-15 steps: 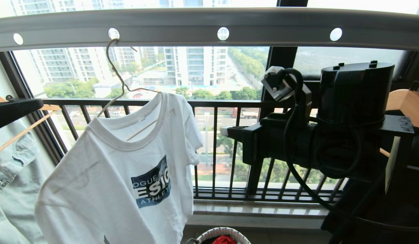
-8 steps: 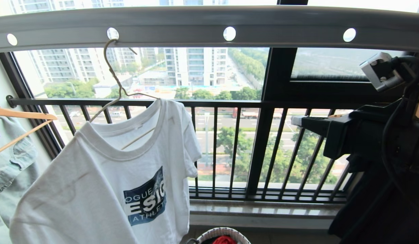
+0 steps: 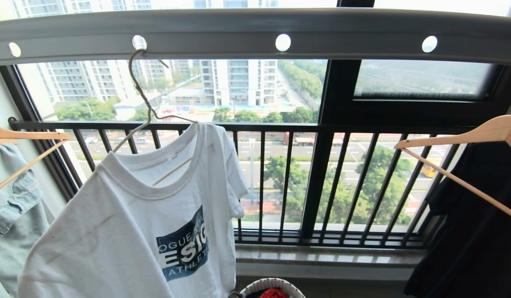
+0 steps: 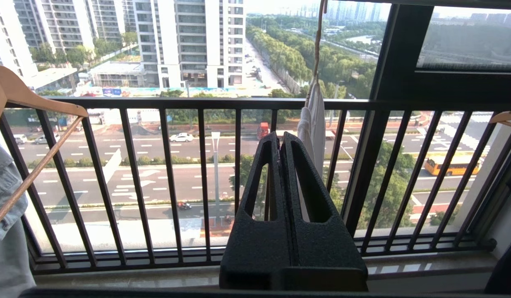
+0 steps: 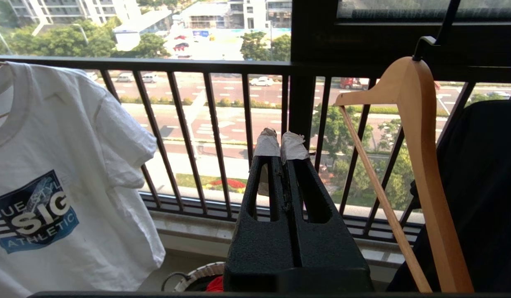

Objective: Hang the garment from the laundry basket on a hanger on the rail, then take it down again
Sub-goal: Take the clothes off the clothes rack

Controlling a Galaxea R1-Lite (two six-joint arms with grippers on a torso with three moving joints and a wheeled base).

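We see the garment hanging on the hanger, whose long hook sits in a hole of the rail; the hanger tilts, its bar running from upper right down to lower left, so the shirt hangs slanted, chest logo facing us. Below, the laundry basket holds a red cloth. Our left gripper and right gripper both have jaws pressed together, gripping nothing, pointing at the window railing.

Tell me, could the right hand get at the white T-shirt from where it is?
Probably yes: the right hand, shut and empty, has only open air between it and the T-shirt. The wooden hanger hangs on its other side.
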